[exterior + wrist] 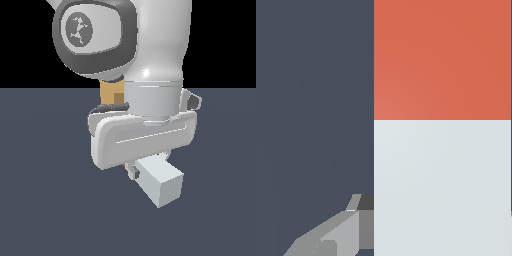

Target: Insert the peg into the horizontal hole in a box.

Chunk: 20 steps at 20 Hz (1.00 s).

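Note:
The peg (pixel 159 183) juts out from under the hand toward the exterior camera, pale grey-white end first. Only a sliver of its red end (pixel 123 164) shows there. In the wrist view the peg (pixel 442 185) fills one side of the picture, with the red part (pixel 442 60) beyond the white. My gripper (pixel 144 169) is shut on the peg's white part. One grey finger (pixel 338 235) lies against the peg's side and the other is hidden. The tan box (pixel 111 93) stands behind the arm, mostly hidden, with its small square hole (pixel 118 95) just visible.
The arm's large white and grey links (pixel 100 35) fill the upper exterior view and block most of the box. A dark blue-grey floor (pixel 45 200) lies all around.

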### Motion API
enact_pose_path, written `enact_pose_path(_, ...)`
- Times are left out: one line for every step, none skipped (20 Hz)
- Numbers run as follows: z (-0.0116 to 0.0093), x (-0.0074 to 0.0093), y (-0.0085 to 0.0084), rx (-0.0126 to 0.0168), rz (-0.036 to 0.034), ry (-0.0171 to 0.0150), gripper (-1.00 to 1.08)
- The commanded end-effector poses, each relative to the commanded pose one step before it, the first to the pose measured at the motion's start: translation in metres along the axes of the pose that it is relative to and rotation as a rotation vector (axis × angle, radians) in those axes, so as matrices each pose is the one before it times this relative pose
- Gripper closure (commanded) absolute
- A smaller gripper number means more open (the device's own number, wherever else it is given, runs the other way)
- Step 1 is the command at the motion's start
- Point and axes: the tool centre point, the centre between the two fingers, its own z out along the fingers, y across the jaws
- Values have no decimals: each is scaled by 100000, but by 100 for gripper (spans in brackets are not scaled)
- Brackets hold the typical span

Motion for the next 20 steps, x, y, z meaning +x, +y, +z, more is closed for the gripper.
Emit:
enact_pose_path(-1042, 612, -807, -498, 6464, -279, 108)
enact_pose_path(-336, 299, -423, -10, 2846, 4, 108)
enact_pose_path(-336, 299, -423, -10, 2846, 4, 108)
enact_pose_path(-332, 296, -418, -10, 2817, 5, 108)
enact_pose_path(-329, 294, -412, -9, 2784, 6, 108)
enact_pose_path(-325, 291, -407, -9, 2752, 6, 108)
enact_pose_path(-322, 288, -401, -8, 2718, 6, 108)
enact_pose_path(-318, 285, -395, -8, 2682, 7, 108)
enact_pose_path(-314, 281, -389, -7, 2648, 7, 108)
enact_pose_path(-310, 279, -383, -7, 2609, 7, 108)
enact_pose_path(-306, 275, -377, -6, 2574, 7, 108)
enact_pose_path(-302, 272, -371, -5, 2536, 7, 108)
enact_pose_path(-298, 270, -365, -5, 2498, 6, 108)
enact_pose_path(-294, 267, -359, -4, 2461, 6, 108)
enact_pose_path(-290, 263, -353, -3, 2425, 5, 108)
enact_pose_path(-286, 260, -346, -3, 2388, 4, 108)
enact_pose_path(-282, 258, -340, -2, 2351, 3, 108)
enact_pose_path(-278, 254, -335, -1, 2317, 2, 108)
enact_pose_path(-275, 252, -329, -1, 2282, 1, 108)
enact_pose_path(-271, 249, -323, 0, 2248, 0, 108)
